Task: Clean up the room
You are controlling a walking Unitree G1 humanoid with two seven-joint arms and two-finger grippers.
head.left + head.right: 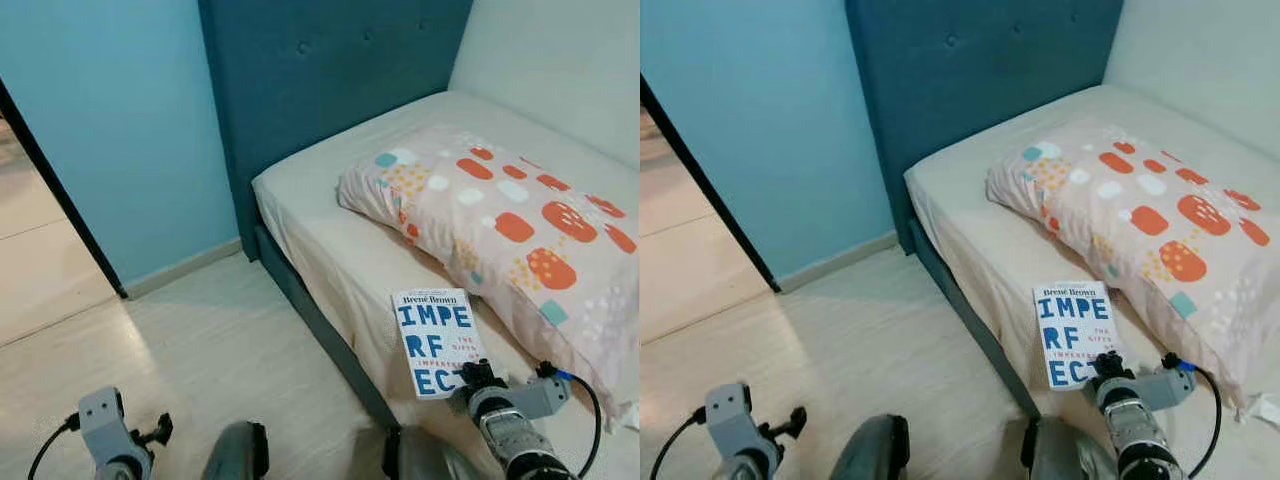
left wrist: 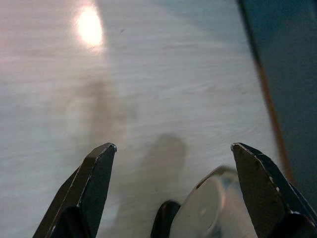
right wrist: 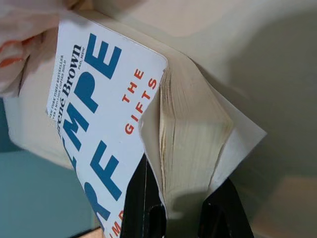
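The tidying looks only just begun: the white paperback book with bold blue lettering has been taken hold of but is not yet put away, and where it belongs cannot be told from here. It sits in the lower right of the head views, above the cream-sheeted bed near its edge, just beside the patterned pillow with orange and teal blotches. The right end effector is clamped on the book's lower corner, one black finger on the cover, one on the back, pages fanning between. The left end effector hangs spread and empty over the pale wooden floor, lower left.
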